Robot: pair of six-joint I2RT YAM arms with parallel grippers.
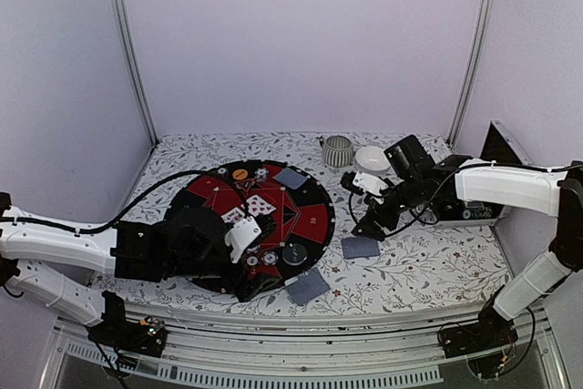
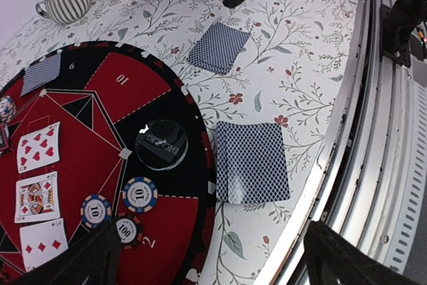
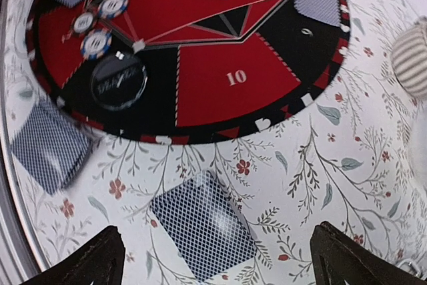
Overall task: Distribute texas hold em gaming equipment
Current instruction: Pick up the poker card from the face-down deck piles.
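Playing cards lie face up (image 1: 260, 207) in the middle of the round red-and-black mat (image 1: 310, 220), with poker chips (image 2: 139, 193) near its front. Face-down piles rest on the tablecloth, one right of the mat (image 1: 361, 247) and one at the front (image 1: 307, 286). A further one (image 1: 290, 177) lies on the mat's far side. My right gripper (image 3: 213, 265) hangs open just above the right pile (image 3: 203, 225), touching nothing. My left gripper (image 2: 213, 265) is open over the mat's near edge, the front pile (image 2: 250, 161) just ahead of its empty fingers.
A clear dealer button (image 2: 161, 143) sits on the mat's black rim. At the back stand a ribbed grey cup (image 1: 337, 150) and a white bowl (image 1: 372, 159). A dark box (image 1: 469, 202) stands at the right edge. The metal table rail (image 2: 373, 165) runs close by the front pile.
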